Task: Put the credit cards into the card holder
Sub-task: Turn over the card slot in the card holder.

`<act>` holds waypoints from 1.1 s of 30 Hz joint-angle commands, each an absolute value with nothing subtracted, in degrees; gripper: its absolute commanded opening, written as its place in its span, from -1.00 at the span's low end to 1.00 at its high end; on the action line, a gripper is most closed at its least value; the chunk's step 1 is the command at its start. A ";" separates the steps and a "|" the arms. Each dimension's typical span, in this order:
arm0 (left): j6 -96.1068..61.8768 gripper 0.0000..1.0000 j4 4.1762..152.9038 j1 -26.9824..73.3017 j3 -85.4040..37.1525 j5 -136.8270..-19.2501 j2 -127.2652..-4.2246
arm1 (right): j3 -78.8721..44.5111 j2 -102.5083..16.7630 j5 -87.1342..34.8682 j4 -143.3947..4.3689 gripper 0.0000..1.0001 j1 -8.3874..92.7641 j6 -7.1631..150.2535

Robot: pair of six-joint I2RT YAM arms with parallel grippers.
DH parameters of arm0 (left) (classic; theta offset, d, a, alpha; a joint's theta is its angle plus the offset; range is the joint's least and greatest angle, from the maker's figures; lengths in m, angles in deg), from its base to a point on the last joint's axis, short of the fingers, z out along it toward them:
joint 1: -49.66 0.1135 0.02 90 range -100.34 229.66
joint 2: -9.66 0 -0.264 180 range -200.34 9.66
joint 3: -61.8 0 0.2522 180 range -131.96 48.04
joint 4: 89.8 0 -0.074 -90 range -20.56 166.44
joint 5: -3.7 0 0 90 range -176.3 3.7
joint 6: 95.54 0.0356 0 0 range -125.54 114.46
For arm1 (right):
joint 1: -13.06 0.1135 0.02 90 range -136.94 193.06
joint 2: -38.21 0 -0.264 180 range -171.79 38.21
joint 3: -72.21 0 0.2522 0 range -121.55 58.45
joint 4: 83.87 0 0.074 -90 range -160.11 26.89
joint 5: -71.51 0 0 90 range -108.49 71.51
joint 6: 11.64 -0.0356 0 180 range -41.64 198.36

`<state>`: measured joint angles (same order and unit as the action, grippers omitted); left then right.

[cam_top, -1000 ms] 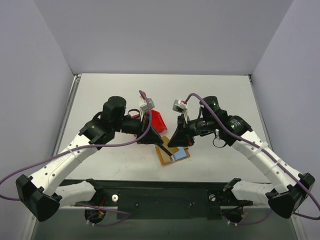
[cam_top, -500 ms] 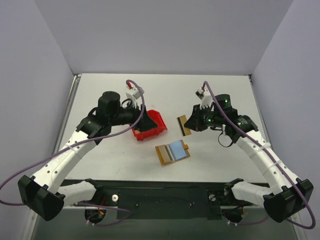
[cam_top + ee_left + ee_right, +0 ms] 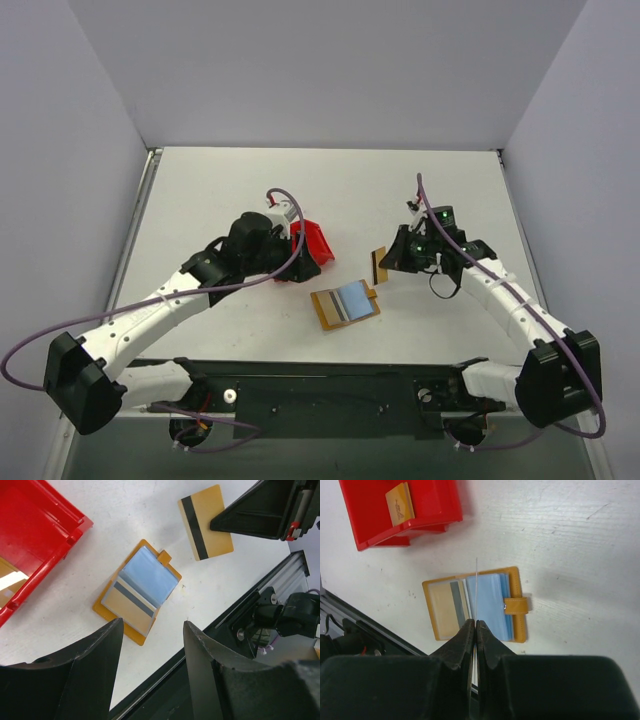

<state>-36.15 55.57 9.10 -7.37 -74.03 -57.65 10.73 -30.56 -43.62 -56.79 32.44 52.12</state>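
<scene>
The card holder (image 3: 345, 303) lies open on the table, orange-tan with a light blue panel (image 3: 490, 605) and a tab. A striped card shows in its left pocket (image 3: 447, 610). My right gripper (image 3: 390, 262) is shut on a golden credit card (image 3: 378, 265) with a dark stripe (image 3: 206, 522), held on edge above the holder and seen edge-on (image 3: 476, 587) from the right wrist. My left gripper (image 3: 152, 625) is open and empty, hovering near the holder (image 3: 137, 597) beside the red bin. Another credit card (image 3: 400, 502) rests inside that bin.
The red plastic bin (image 3: 318, 240) sits just left of and behind the holder, under my left wrist (image 3: 40, 530). The black front rail (image 3: 240, 610) runs along the near table edge. Grey walls enclose the table on three sides.
My left gripper has opened and drawn back from the holder toward the bin. My right gripper has pulled away to the right, still carrying its card. The holder now lies uncovered.
</scene>
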 commanded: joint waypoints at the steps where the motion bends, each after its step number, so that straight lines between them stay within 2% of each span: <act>1: -41.04 0.22 61.40 8.44 -5.32 -80.59 -57.05 | 12.57 -33.76 -53.27 -63.77 -1.00 26.09 49.01; 4: -41.74 0.22 62.90 8.44 -4.17 -80.85 -56.78 | 13.80 -34.30 -53.39 -64.92 -1.00 24.58 49.00; 11: -42.36 0.20 68.69 5.37 -2.67 -79.79 -61.26 | 10.48 -35.69 -41.71 -56.15 -1.00 27.90 53.31; 13: -42.36 0.12 73.95 3.61 0.47 -79.88 -63.10 | 8.19 -37.90 -38.03 -51.93 -1.00 30.63 54.27; 16: -43.15 -0.21 83.88 2.11 2.95 -79.19 -67.57 | 6.08 -40.53 -29.60 -48.41 -1.00 36.77 54.63; 18: -43.68 -0.41 87.15 0.63 3.66 -78.30 -70.74 | 5.89 -41.24 -28.08 -48.22 -1.00 38.63 53.67; 19: -43.77 -0.62 88.38 0.18 3.66 -78.48 -71.72 | 6.33 -41.42 -27.90 -48.83 -1.00 38.90 53.05; 23: -44.12 -1.00 91.28 -2.81 3.66 -79.88 -77.08 | 7.48 -41.68 -27.28 -49.98 -1.00 38.73 52.17; 33: -47.28 -1.00 92.70 -5.36 3.48 -84.36 -86.66 | 10.20 -42.13 -37.21 -54.55 -1.00 38.73 57.97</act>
